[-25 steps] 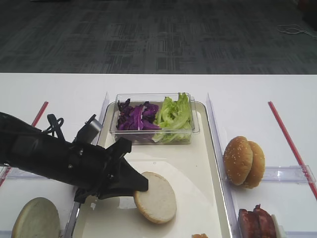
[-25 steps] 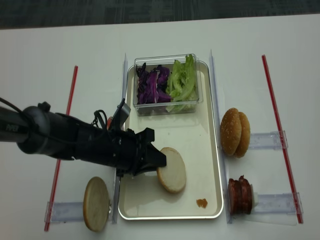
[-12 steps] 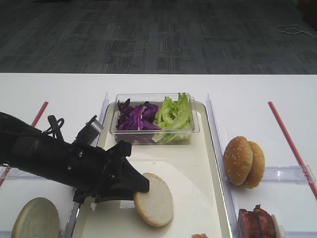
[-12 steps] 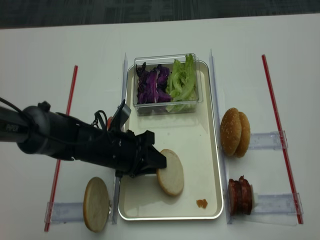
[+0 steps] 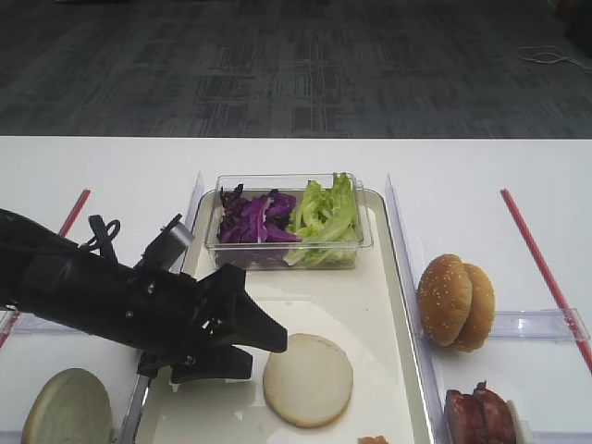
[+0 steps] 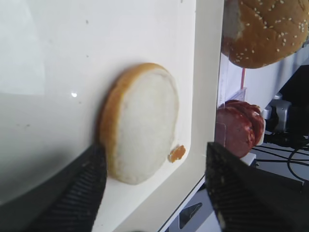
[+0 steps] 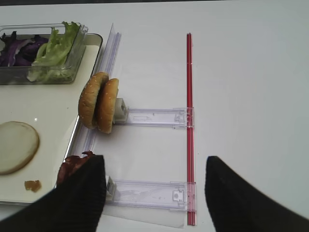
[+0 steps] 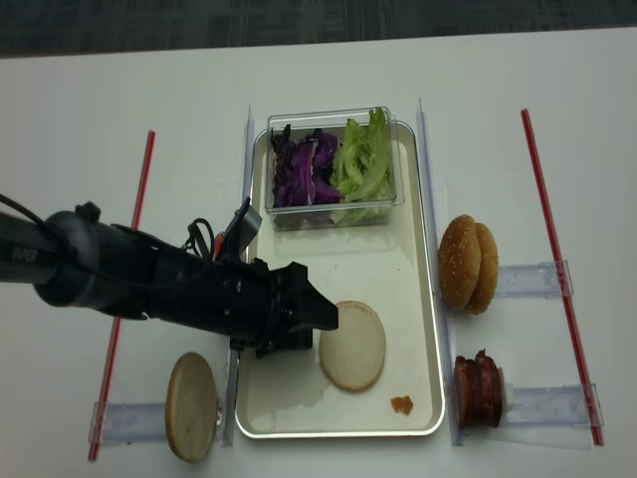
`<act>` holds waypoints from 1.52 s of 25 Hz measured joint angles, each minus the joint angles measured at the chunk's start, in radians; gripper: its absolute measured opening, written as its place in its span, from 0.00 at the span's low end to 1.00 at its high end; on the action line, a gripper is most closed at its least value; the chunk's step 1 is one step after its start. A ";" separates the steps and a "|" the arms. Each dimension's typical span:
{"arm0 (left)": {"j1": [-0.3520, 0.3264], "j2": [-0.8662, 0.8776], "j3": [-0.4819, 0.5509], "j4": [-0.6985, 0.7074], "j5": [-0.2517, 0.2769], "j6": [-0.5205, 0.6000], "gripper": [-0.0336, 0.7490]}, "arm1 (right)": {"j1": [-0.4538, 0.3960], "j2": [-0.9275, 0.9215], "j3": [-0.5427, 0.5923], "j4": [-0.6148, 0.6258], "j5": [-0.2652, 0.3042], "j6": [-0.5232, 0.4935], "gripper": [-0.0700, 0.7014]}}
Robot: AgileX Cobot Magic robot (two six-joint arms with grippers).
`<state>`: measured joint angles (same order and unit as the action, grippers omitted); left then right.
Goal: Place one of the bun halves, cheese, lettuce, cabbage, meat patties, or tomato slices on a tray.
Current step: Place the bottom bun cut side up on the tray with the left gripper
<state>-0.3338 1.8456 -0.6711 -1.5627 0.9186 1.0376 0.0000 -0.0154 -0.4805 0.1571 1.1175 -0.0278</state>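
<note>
While no brand, label or writing can be read except the word PIPER on the left arm, the left gripper (image 5: pixel 264 350) hangs low over the tray (image 5: pixel 370 296) with its jaws spread wide, holding nothing. One bun half (image 5: pixel 308 379) lies flat, cut face up, on the tray floor just beside the fingertips. Another bun half (image 5: pixel 67 407) sits on the table (image 5: pixel 444 166). Right gripper (image 7: pixel 152 193): jaws apart, empty.

A pale bun half (image 8: pixel 351 346) lies flat, cut face up, on the silver tray (image 8: pixel 418 299), near its front end.
</note>
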 joint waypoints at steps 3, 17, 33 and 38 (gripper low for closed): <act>0.000 0.000 0.000 0.000 0.000 0.000 0.63 | 0.000 0.000 0.000 0.000 0.000 0.000 0.68; 0.000 0.000 0.000 0.003 0.014 0.000 0.63 | 0.001 0.000 0.000 0.000 0.000 0.000 0.68; 0.000 -0.158 0.000 0.255 -0.031 -0.222 0.62 | 0.000 0.000 0.000 0.000 0.000 0.002 0.68; 0.000 -0.178 0.000 0.367 -0.033 -0.296 0.62 | 0.000 0.000 0.000 0.000 0.000 0.002 0.68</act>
<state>-0.3338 1.6680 -0.6711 -1.1954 0.8859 0.7415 0.0000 -0.0154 -0.4805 0.1571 1.1175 -0.0260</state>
